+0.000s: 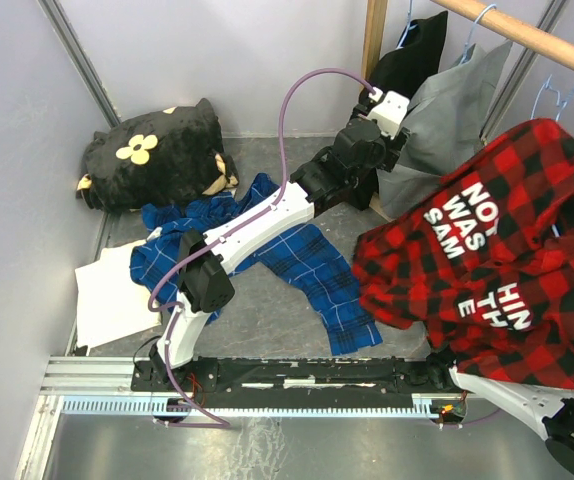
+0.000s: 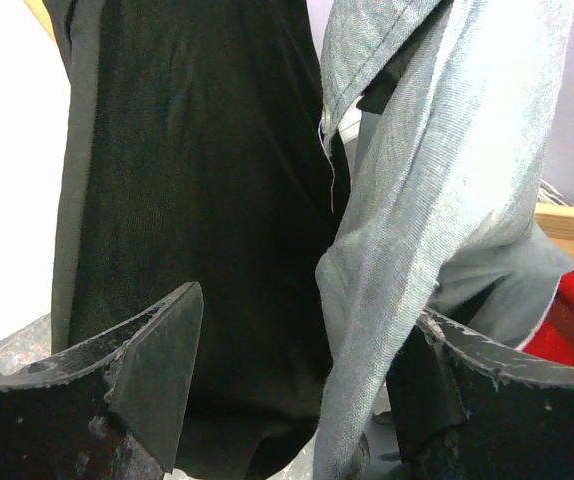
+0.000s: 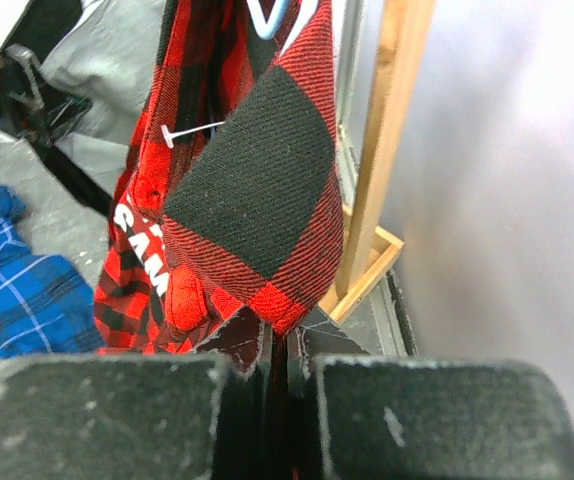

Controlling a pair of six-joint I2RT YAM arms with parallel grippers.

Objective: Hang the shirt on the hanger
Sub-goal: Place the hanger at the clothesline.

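I am viewing the shirt (image 1: 497,250) hanging just below the wooden rod (image 1: 527,35), toward its near end. The right gripper (image 3: 277,350) is under it, jaws pressed together and pinching the shirt's upper part. The light-blue hanger (image 3: 269,30) is showing inside the collar, so I am judging the shirt at least partly hung; the shoulders' seating is hidden. The left gripper (image 2: 297,370), jaws spread, is facing the grey garment (image 2: 417,200) beneath the rod. Letting go appears to remain.
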